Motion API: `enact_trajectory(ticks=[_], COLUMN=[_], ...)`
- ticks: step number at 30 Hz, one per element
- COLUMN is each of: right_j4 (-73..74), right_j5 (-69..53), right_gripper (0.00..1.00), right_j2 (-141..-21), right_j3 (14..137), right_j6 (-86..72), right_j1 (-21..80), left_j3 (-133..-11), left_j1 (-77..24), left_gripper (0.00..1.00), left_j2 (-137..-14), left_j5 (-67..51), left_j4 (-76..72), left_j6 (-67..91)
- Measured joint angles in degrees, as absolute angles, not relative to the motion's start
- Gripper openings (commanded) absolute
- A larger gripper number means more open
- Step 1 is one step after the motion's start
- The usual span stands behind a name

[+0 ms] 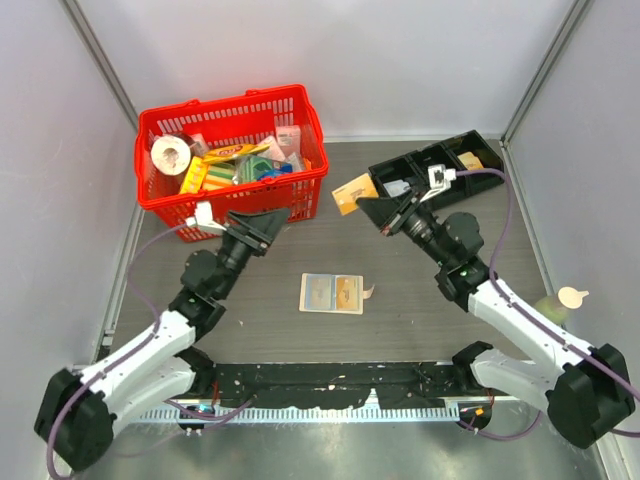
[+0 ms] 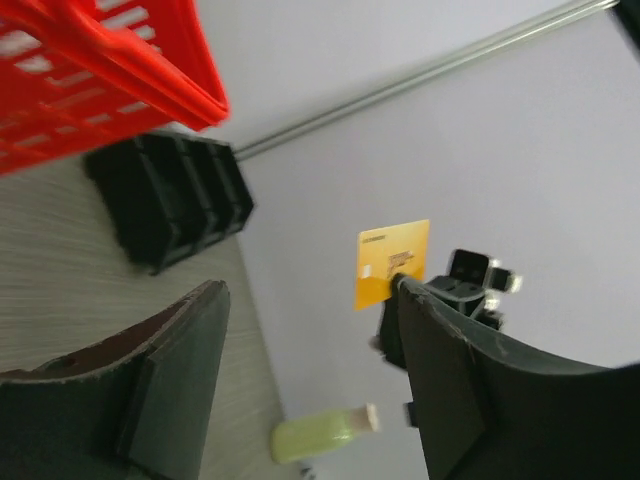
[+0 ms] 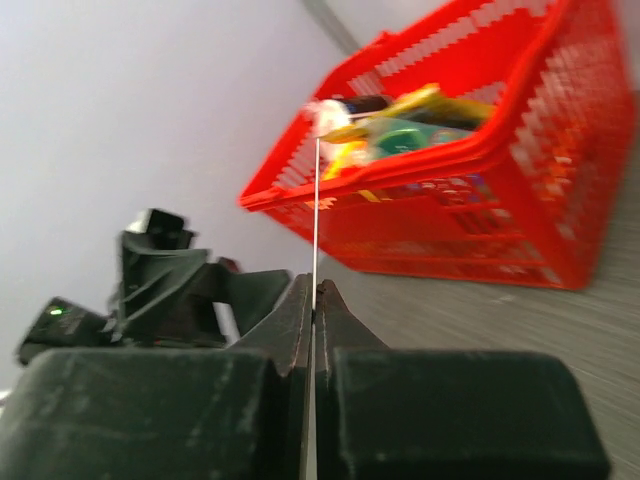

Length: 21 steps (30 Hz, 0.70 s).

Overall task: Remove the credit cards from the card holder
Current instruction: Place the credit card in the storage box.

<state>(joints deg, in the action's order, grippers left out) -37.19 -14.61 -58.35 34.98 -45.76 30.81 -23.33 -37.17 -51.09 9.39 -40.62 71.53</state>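
Note:
The tan card holder (image 1: 332, 293) lies open and flat on the table between the arms, with a card showing in its sleeves. My right gripper (image 1: 377, 213) is shut on a yellow-orange credit card (image 1: 352, 193) and holds it in the air, up and to the right of the holder, near the black tray. The card shows edge-on as a thin line (image 3: 315, 215) between the shut fingertips (image 3: 314, 298). It also shows flat in the left wrist view (image 2: 392, 262). My left gripper (image 1: 263, 222) is open and empty (image 2: 310, 370), above the table in front of the basket.
A red basket (image 1: 300, 100) full of items stands at the back left and shows in both wrist views (image 2: 110, 60) (image 3: 500, 200). A black three-part tray (image 1: 470, 145) stands at the back right (image 2: 170, 200). A pale green bottle (image 2: 320, 432) stands by the right wall.

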Motion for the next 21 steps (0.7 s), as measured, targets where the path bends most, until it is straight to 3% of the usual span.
enact_trajectory(ticks=[6, 10, 17, 21], right_j4=[-15.2, -4.6, 4.8, 6.9], right_j5=[-13.4, -12.4, -12.5, -13.1], right_gripper=[0.01, 0.01, 0.01, 0.01], right_j2=[-59.0, -64.4, -80.8, -91.0], right_j3=[45.1, 53.8, 68.6, 75.2], right_j6=[-37.6, -31.4, -21.8, -16.5], right_j1=[18.2, 9.0, -6.5, -12.7], left_j3=[-31.5, -39.0, -47.2, -47.1], left_j1=[-22.4, -20.3, -23.6, -26.3], left_gripper=[0.79, 0.83, 0.94, 0.95], left_j2=[-45.2, -42.7, -36.8, -32.7], left_j5=[-3.8, -5.0, 6.9, 17.1], left_j4=[-14.8, 2.0, 22.1, 26.9], left_j6=[60.4, 46.9, 27.6, 20.0])
